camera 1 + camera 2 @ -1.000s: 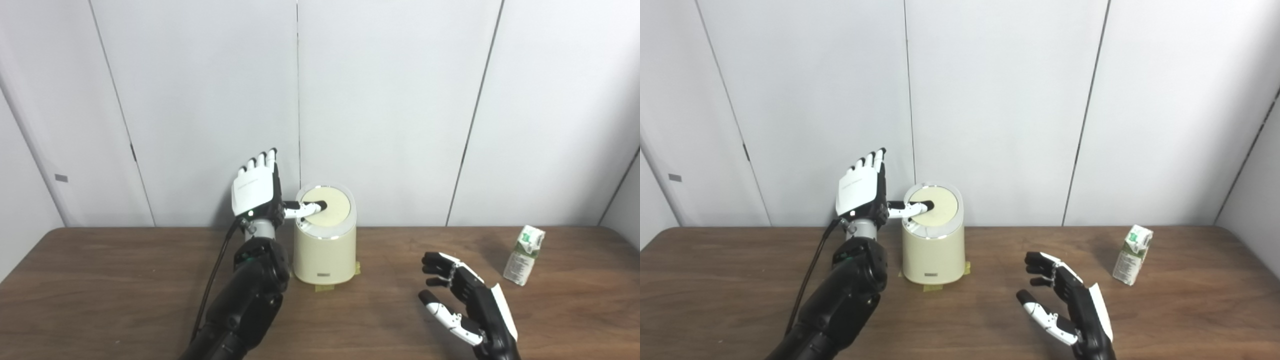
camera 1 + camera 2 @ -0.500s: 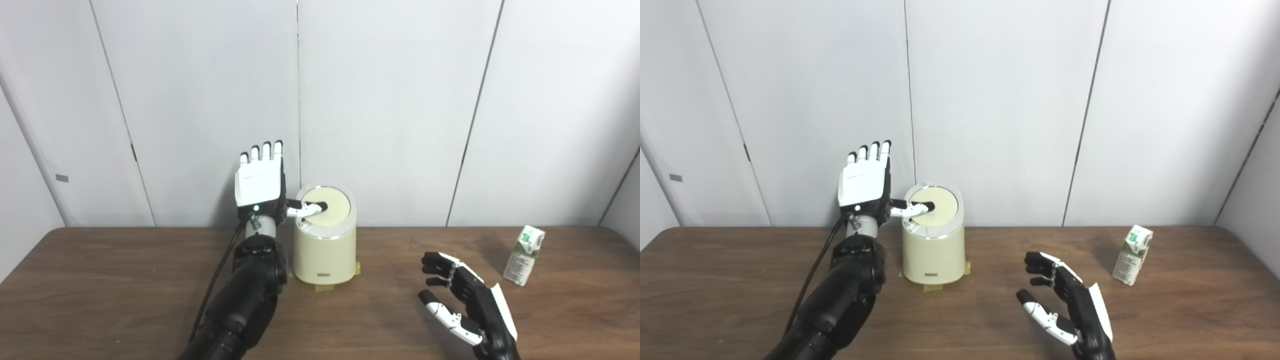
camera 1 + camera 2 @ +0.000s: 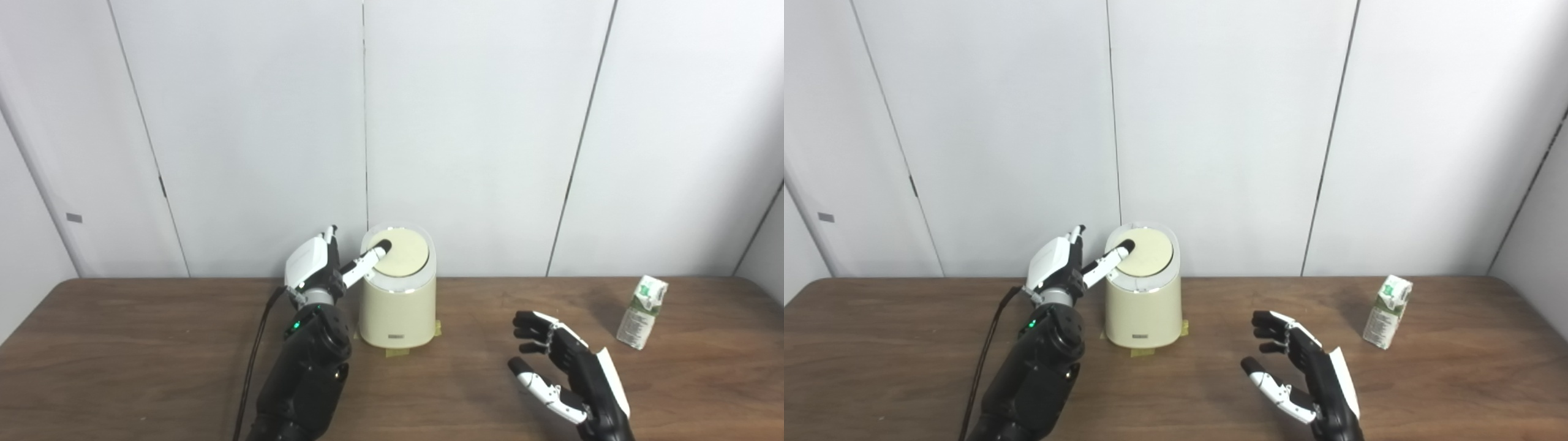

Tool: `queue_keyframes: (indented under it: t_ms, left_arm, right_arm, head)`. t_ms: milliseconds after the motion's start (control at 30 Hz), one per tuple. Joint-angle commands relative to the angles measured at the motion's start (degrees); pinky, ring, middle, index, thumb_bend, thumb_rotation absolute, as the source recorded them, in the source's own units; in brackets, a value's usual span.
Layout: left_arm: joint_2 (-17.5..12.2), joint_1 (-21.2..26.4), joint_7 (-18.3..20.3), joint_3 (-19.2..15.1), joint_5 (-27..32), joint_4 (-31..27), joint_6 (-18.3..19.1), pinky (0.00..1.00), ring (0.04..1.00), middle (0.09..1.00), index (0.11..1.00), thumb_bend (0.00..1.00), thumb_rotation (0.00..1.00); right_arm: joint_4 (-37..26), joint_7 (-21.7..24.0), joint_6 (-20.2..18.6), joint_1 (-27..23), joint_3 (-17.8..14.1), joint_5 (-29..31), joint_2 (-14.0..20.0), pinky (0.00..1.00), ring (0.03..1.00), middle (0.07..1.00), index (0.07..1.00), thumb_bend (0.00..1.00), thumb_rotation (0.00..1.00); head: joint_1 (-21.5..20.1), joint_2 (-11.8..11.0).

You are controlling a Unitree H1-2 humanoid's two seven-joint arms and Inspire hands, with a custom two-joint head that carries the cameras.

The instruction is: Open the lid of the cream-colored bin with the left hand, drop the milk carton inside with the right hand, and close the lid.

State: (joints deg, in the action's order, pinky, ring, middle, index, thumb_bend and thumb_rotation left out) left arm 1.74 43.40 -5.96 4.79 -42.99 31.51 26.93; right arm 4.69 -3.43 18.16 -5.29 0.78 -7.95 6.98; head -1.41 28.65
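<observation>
The cream-colored bin (image 3: 397, 306) stands at the back middle of the table, its round lid (image 3: 401, 252) lying flat and shut. My left hand (image 3: 313, 264) is open just left of the bin, tipped toward it, with its thumb tip resting on the lid's left edge. The milk carton (image 3: 642, 312), white and green, stands upright at the far right of the table (image 3: 122, 343). My right hand (image 3: 566, 370) hovers open low over the table's front right, fingers curled and holding nothing, well short of the carton.
Yellow tape tabs (image 3: 397, 351) stick out from under the bin's base. A black cable (image 3: 254, 361) trails along my left arm. White wall panels close off the back of the table.
My left hand has dropped and tilted forward from upright, its fingers now low beside the bin; the thumb slid back toward the lid's left edge. The right hand shifted slightly nearer.
</observation>
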Motion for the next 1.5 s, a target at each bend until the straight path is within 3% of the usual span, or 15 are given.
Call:
queue_keyframes:
  t_ms: [0, 167, 433, 533, 867, 933, 1067, 1200, 1333, 1467]
  left_arm:
    - [0.4, 2.5, -2.4, -0.2, 1.3, -3.4, -0.3, 1.0, 1.0, 1.0, 1.0, 0.71, 1.0]
    - [-0.9, 0.2, -6.3, 1.7, 2.8, -7.9, -3.4, 1.0, 1.0, 1.0, 1.0, 0.7, 1.0]
    - [-3.7, -7.7, -3.7, 5.1, 4.2, -21.6, -3.4, 1.0, 1.0, 1.0, 1.0, 0.66, 1.0]
    - [-3.9, -10.2, -3.7, 4.9, 5.3, -24.9, -3.9, 1.0, 1.0, 1.0, 1.0, 0.65, 1.0]
    - [-4.1, -20.1, -6.7, 2.0, 9.7, -33.8, -10.5, 0.97, 1.0, 1.0, 1.0, 0.6, 1.0]
    - [-4.4, -21.9, -7.5, 1.6, 10.6, -34.8, -13.3, 0.97, 1.0, 1.0, 1.0, 0.61, 1.0]
    - [-4.1, -24.6, -8.6, -0.5, 15.4, -35.3, -20.0, 0.94, 0.977, 0.973, 0.952, 0.58, 1.0]
    - [-4.6, -29.1, -3.1, -3.0, 31.2, -36.1, -32.0, 0.93, 0.956, 0.954, 0.95, 0.47, 1.0]
    - [-5.6, -34.0, 1.2, -3.4, 38.8, -37.4, -37.8, 0.92, 0.953, 0.961, 0.952, 0.5, 1.0]
    - [-5.8, -37.6, 3.1, -3.6, 40.8, -36.9, -42.0, 0.94, 0.96, 0.953, 0.942, 0.52, 1.0]
  right_arm:
    - [2.7, -0.6, 0.0, 3.7, 0.4, -2.5, 0.0, 0.64, 0.718, 0.742, 0.731, 0.29, 0.32]
    - [2.1, -0.9, -0.9, 3.8, 0.4, -3.2, 0.1, 0.64, 0.716, 0.739, 0.73, 0.29, 0.32]
    - [3.1, -0.8, -0.2, 3.4, 0.5, -2.7, 0.4, 0.62, 0.712, 0.739, 0.726, 0.29, 0.33]
    - [3.1, -0.8, 0.1, 3.3, 0.6, -2.9, 0.6, 0.62, 0.71, 0.736, 0.728, 0.29, 0.33]
    - [3.4, -0.9, 0.9, 3.3, 0.5, -2.6, 0.6, 0.6, 0.701, 0.728, 0.728, 0.29, 0.31]
    - [3.1, -1.1, 0.4, 3.3, 0.4, -2.7, 0.4, 0.55, 0.676, 0.717, 0.725, 0.29, 0.31]
    - [2.2, -0.8, -1.3, 3.5, -0.1, -0.8, -0.3, 0.58, 0.696, 0.724, 0.724, 0.29, 0.31]
    - [1.4, -0.4, -1.9, 3.7, -0.3, 0.5, -0.5, 0.65, 0.735, 0.754, 0.733, 0.29, 0.29]
    - [1.2, -0.2, -1.8, 3.8, -0.3, 0.9, -0.4, 0.64, 0.73, 0.752, 0.736, 0.28, 0.3]
    - [0.7, 0.1, -2.5, 3.9, -0.5, 1.4, -0.6, 0.66, 0.737, 0.754, 0.735, 0.28, 0.3]
  head:
    - [0.0, 0.1]
    - [0.1, 0.2]
    - [0.2, -0.1]
    - [0.2, -0.1]
    - [-0.2, 0.0]
    - [-0.5, 0.0]
    - [-0.5, 0.1]
    - [-0.6, 0.3]
    - [-0.4, 0.4]
    - [-0.5, 0.3]
